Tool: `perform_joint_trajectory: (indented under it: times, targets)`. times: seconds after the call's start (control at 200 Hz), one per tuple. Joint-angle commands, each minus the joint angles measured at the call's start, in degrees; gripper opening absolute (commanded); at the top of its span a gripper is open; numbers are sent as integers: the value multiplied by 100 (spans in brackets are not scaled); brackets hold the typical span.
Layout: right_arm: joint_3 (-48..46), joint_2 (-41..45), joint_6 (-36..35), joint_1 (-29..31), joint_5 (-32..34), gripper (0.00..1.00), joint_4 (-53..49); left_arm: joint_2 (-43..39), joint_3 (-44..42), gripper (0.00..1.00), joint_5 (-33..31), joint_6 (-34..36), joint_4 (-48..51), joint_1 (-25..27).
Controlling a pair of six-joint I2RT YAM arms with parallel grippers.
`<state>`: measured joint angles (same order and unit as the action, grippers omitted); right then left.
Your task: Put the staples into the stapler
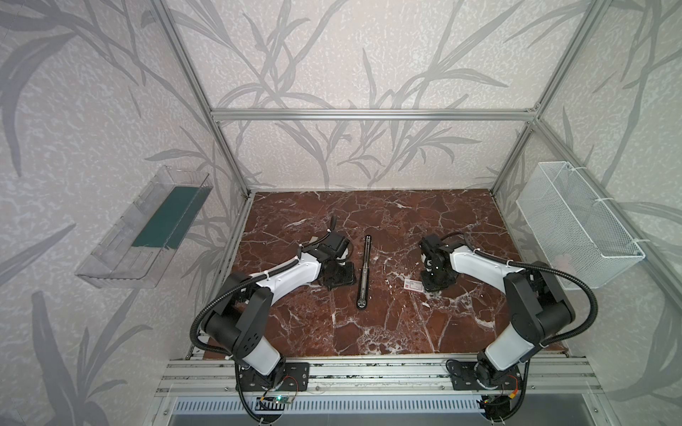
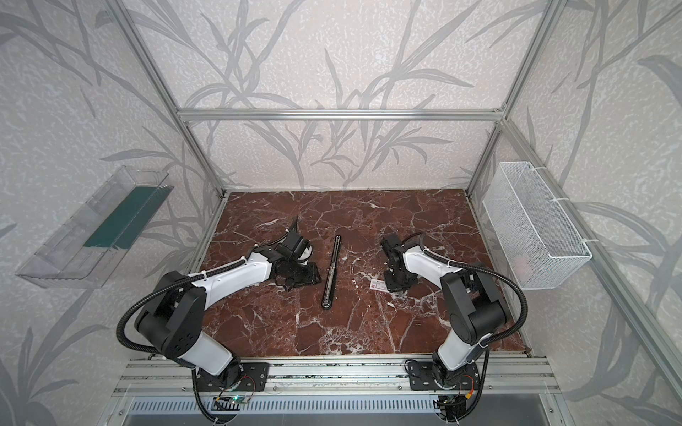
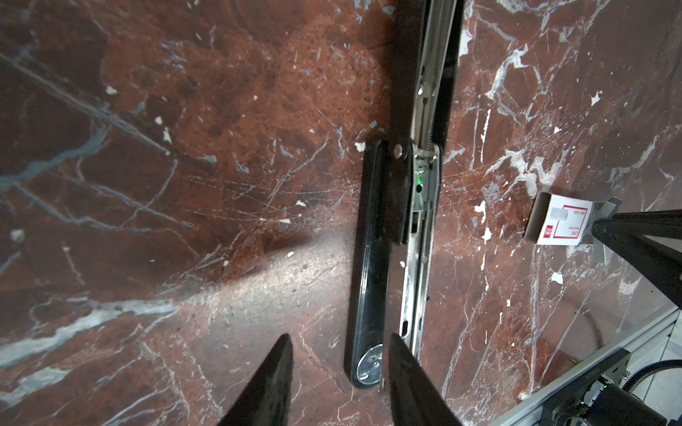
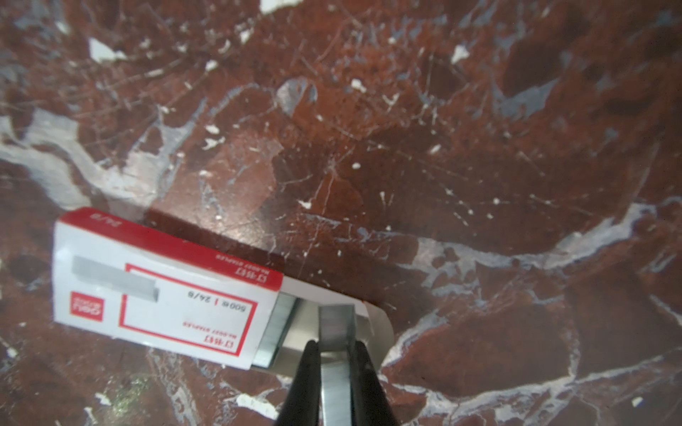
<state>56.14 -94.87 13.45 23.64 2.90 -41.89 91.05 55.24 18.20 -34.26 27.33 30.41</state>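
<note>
Because the stapler (image 1: 364,273), open flat at the middle of the table (image 1: 406,332), is held by nobody, it may slide when something pushes into it: the left gripper (image 3: 339,337) hovers spread just beside it. The right gripper (image 4: 336,354) pinches the staples (image 4: 336,321) at the mouth of the box (image 4: 162,295); a skew lift may snap them. I count two grippers, one stapler, one box, one pinched strip.

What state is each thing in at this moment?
stapler: swung open flat, silver rail exposed.
staple box: lying flat, inner tray slid partly out.
staples: one strip pinched at the tray's mouth.
right hand: shut on the staples.
left hand: open, empty, by the stapler.
</note>
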Motion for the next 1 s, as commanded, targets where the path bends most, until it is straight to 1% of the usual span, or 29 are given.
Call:
perform_joint_trajectory:
  times: [0.0,0.255,0.395,0.485,0.585,0.77,0.995]
  targets:
    - [191,407,25,18,88,10,-214,-192,3,44,-156,-68,-8,-57]
    - [399,894,43,17,25,11,-294,-59,253,44,-497,-124,62,-115]
    - [570,1070,43,17,-199,11,-220,378,540,44,-409,-116,222,-98]
    - [637,1148,26,11,-273,11,-138,555,608,44,-343,-58,304,11]
    - [631,1270,86,17,-504,11,28,703,629,44,-282,-13,503,111]
    - [618,1423,189,11,-761,11,251,727,466,44,-448,-10,729,286]
    - [620,1522,331,11,-1141,11,517,1044,526,44,-210,-85,650,642]
